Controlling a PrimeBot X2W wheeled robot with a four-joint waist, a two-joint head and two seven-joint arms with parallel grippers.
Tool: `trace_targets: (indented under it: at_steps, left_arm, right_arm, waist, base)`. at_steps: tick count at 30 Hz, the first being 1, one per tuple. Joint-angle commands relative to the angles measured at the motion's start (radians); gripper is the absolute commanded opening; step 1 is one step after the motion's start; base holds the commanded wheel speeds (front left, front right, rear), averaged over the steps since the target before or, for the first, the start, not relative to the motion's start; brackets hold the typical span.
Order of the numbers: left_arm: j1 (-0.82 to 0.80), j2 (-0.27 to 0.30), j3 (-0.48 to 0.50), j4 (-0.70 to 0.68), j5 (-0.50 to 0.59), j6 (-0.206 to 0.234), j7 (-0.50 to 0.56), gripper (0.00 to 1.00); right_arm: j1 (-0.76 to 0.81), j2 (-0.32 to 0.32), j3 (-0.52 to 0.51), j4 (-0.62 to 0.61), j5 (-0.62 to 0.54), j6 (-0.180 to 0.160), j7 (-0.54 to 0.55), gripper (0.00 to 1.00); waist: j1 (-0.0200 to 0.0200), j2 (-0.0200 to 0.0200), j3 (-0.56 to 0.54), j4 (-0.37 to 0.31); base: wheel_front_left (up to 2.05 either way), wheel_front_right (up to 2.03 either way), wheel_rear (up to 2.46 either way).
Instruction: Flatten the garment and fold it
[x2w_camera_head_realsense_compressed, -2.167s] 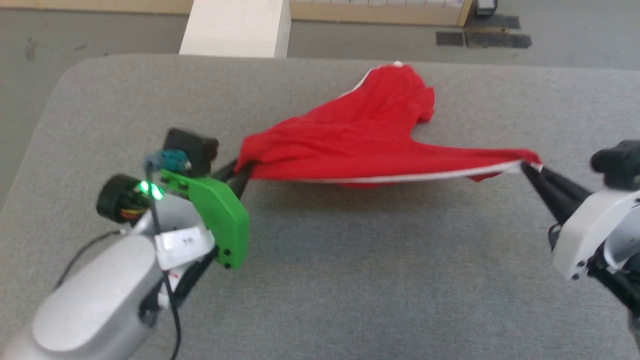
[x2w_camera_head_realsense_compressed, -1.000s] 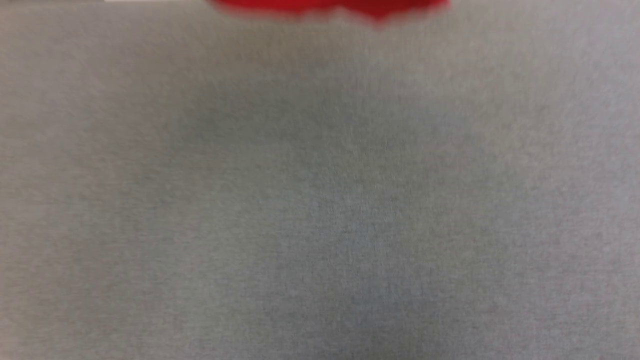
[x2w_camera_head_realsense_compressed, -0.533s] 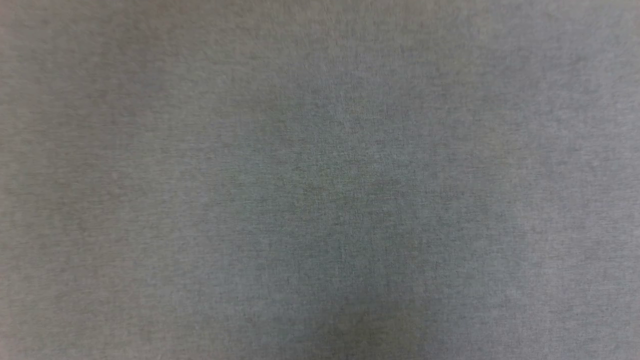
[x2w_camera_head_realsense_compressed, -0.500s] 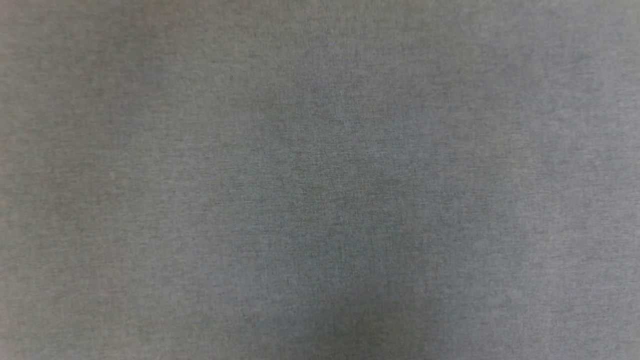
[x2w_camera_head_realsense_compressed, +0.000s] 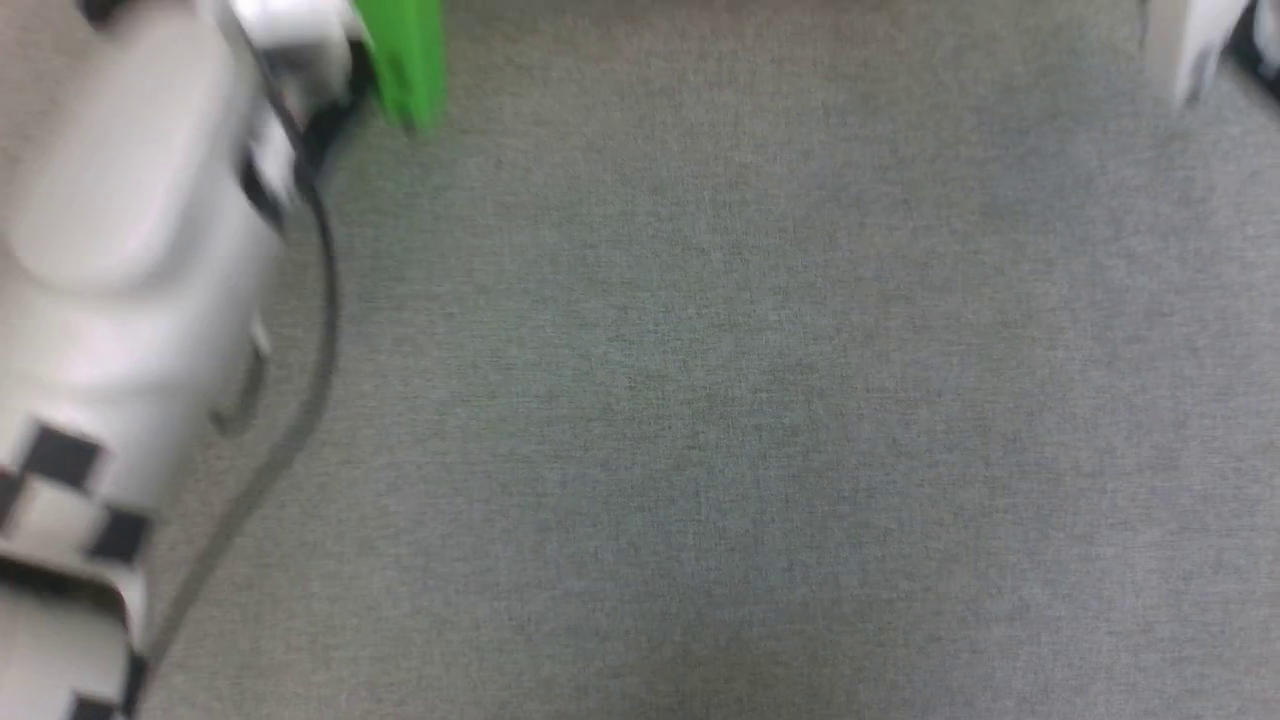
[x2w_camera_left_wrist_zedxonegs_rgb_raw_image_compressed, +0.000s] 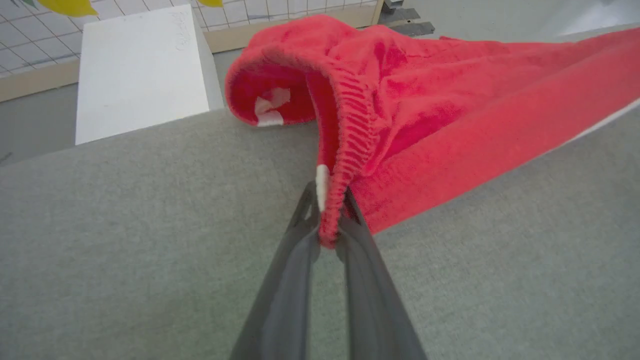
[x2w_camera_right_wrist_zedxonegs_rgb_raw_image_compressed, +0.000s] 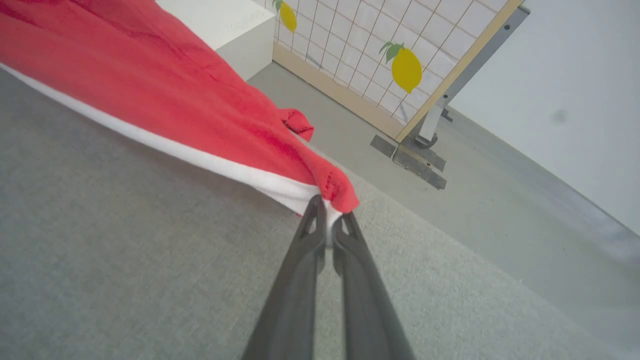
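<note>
Both closed, your left claw (x2w_camera_left_wrist_zedxonegs_rgb_raw_image_compressed: 330, 227) pinches the ribbed waistband (x2w_camera_left_wrist_zedxonegs_rgb_raw_image_compressed: 352, 145) and your right claw (x2w_camera_right_wrist_zedxonegs_rgb_raw_image_compressed: 327, 227) a white-trimmed corner (x2w_camera_right_wrist_zedxonegs_rgb_raw_image_compressed: 295, 192) of the limp, light bright red fabric shorts (x2w_camera_left_wrist_zedxonegs_rgb_raw_image_compressed: 450, 125) slung over the grey cloth-covered counter (x2w_camera_left_wrist_zedxonegs_rgb_raw_image_compressed: 125, 240); those firmer edges look like your best holds.

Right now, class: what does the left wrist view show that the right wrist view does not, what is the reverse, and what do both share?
Left wrist view alone: the left gripper shut on the ribbed waistband of the shorts, and a white label inside the open waist.
Right wrist view alone: the right gripper shut on a white-trimmed corner, and a pale wall.
Both: the red shorts over the grey table, the white box and the lemon-print screen.
</note>
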Motion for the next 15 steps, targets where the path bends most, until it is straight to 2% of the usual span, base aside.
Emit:
trace_targets:
  at_steps: [1, 8, 15]
  left_arm:
    - [0.06, 0.001, -0.007, -0.015, -0.011, 0.016, -0.009, 0.0]
    - [0.331, 0.034, -0.065, -0.137, -0.038, 0.06, -0.009, 0.0]
    - [0.5, 0.084, -0.092, -0.267, -0.055, 0.112, -0.001, 0.0]
  right_arm:
    - [0.046, -0.018, 0.017, -0.003, 0.018, -0.002, 0.011, 0.0]
    - [0.254, -0.113, 0.117, -0.078, 0.109, -0.002, 0.09, 0.0]
    - [0.417, -0.21, 0.168, -0.198, 0.209, -0.002, 0.202, 0.0]
  waist:
    - [-0.0001, 0.0, -0.061, 0.019]
    - [-0.0001, 0.0, -0.192, 0.028]
    - [-0.0001, 0.0, -0.289, 0.026]
  base:
    - [0.0, 0.0, 0.0]
    - [0.0, 0.0, 0.0]
    - [0.0, 0.0, 0.0]
